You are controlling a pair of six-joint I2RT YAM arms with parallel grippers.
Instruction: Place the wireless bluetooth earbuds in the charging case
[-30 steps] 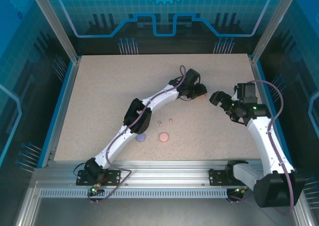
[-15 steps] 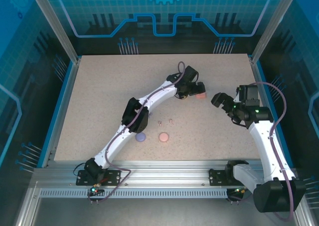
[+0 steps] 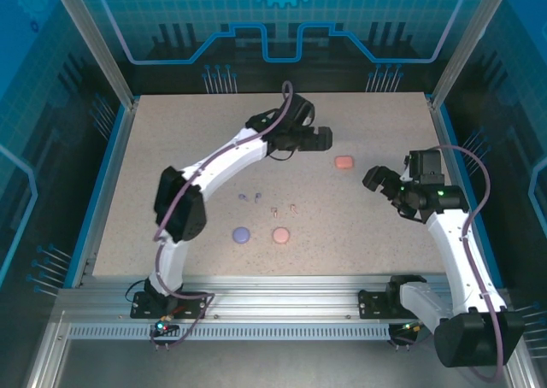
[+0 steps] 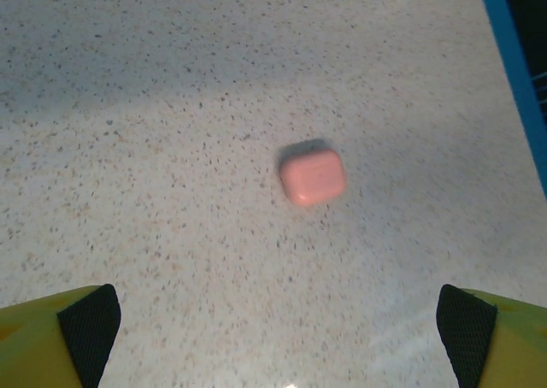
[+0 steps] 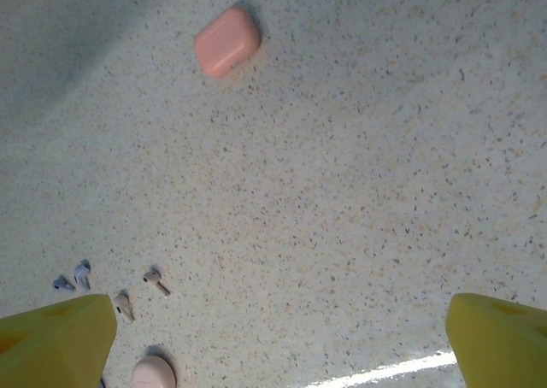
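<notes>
Speckled tabletop (image 3: 171, 157), coral case (image 3: 344, 161) lies between left gripper (image 3: 319, 138) and right gripper (image 3: 375, 180), both spread wide and empty, tiny earbuds (image 5: 155, 279) scattered nearby.

White-shelled left arm (image 3: 220, 158) and right arm (image 3: 458, 251), black joints (image 3: 179, 214), purple cables (image 3: 285, 97), yellow fingers (image 4: 34, 345), black pads (image 4: 90, 326)

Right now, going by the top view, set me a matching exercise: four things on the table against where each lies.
Things:
1. coral case
2. purple case
3. pink case
4. purple buds

Places:
A. front row, right
B. middle, left of the pale buds
C. farthest back, alone
D. front row, left

Pairs: 1-C, 2-D, 3-A, 4-B
</notes>
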